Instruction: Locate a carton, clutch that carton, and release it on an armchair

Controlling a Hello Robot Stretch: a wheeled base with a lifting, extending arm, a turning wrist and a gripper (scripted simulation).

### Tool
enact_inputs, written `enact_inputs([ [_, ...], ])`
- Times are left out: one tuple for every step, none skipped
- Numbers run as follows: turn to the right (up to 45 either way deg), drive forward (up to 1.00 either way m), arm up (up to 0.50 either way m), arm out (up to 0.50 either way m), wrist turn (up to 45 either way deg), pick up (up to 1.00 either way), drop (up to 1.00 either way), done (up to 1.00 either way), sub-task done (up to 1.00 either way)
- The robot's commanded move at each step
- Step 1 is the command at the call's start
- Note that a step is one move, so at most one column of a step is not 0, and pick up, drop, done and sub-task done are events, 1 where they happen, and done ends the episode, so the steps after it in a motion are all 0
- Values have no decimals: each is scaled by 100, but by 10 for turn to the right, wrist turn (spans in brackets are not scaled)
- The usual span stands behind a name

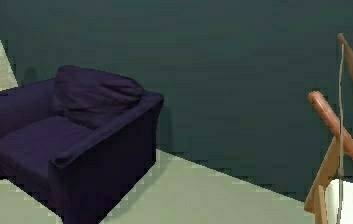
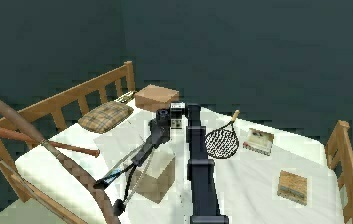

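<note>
My forward camera looks ahead and slightly down, near a dark armchair (image 1: pixel 79 135) before the far wall (image 1: pixel 234 70), while my side camera looks down closely over the bed (image 2: pixel 252 178), whose wooden frame (image 2: pixel 130 80) is probably the same as the posts (image 1: pixel 329 117) at the forward view's right.

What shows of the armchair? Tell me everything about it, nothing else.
The armchair is boxy, in dark purple cloth-like upholstery, with a thick padded arm, a flat seat cushion and a plump, creased back cushion. It stands upright on the pale floor at the forward view's left, angled, its back near the dark teal wall. Its far side runs off the picture's edge.
</note>
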Motion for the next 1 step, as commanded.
enact_inputs([
  [0,0,0,0,450,0,0,0,0],
])
